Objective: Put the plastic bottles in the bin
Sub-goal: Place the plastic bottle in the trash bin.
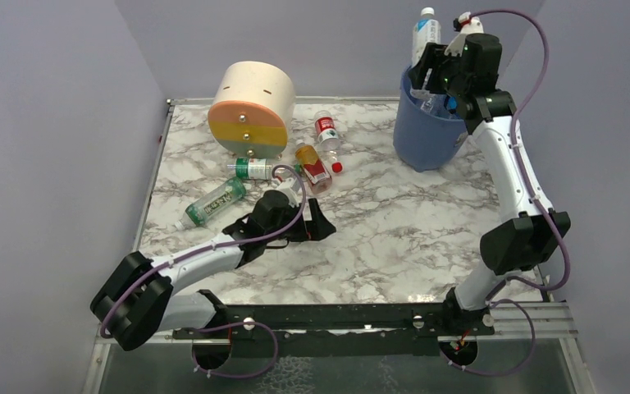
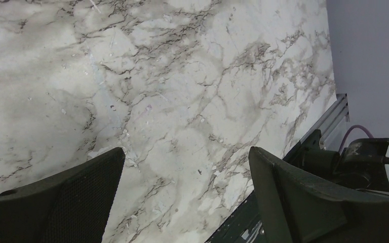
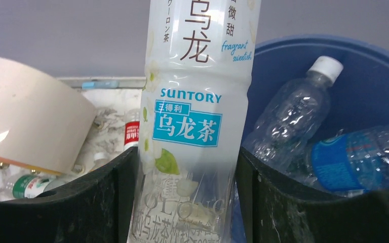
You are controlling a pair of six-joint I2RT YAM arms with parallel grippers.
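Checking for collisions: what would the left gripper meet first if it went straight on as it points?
Likely the grey-veined marble tabletop; nothing else shows ahead of the left gripper, though depth is unclear.

Left arm stretches low, left gripper (image 2: 186, 167) facing down, jaws wide apart. Right arm is raised high, right gripper (image 3: 185, 177) clamped on upright white-label bottle (image 3: 192, 101).

The white, grey-veined marble-patterned counter (image 1: 394, 230) is carrying a tall round blue plastic bin (image 1: 423, 141), which is standing near its far right corner. A cream, orange and yellow cylinder (image 1: 250, 111) is lying on its side at the far left. Just in front of it, four clear plastic bottles are lying flat: a red-labelled bottle (image 1: 326, 130), an orange-tinted bottle (image 1: 312, 162), a green-and-white-labelled bottle (image 1: 252, 169) and a green-labelled bottle (image 1: 216, 201) nearest the left edge.
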